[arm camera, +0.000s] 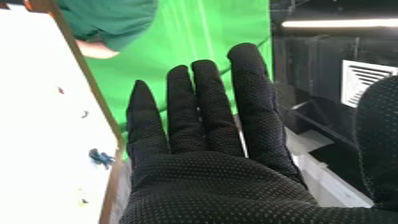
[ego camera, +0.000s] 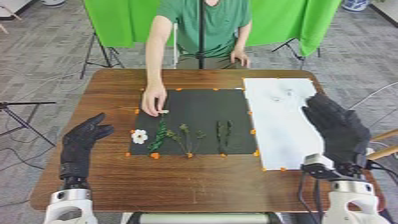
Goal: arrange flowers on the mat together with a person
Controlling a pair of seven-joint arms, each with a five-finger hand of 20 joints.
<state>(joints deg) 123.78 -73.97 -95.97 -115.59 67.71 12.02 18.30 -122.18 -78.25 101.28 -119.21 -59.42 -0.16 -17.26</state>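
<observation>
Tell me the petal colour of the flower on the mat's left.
The flower has white petals, clearest in the head view.

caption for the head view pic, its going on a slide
A person's hand works over flowers and greenery on the black mat, the robot's open hands at either side.

Beyond the brown wooden table (ego camera: 98, 187) hangs a bright green cloth backdrop (ego camera: 115, 22), with a black metal tripod (ego camera: 107, 54) on the grey tiled floor (ego camera: 44, 75) near its left side. At the far right sits what looks like a blue-and-white porcelain pot (ego camera: 355, 4); the right wrist view has a long, lit white strip light (arm camera: 342, 23) and a white slatted vent (arm camera: 366, 80)
</observation>
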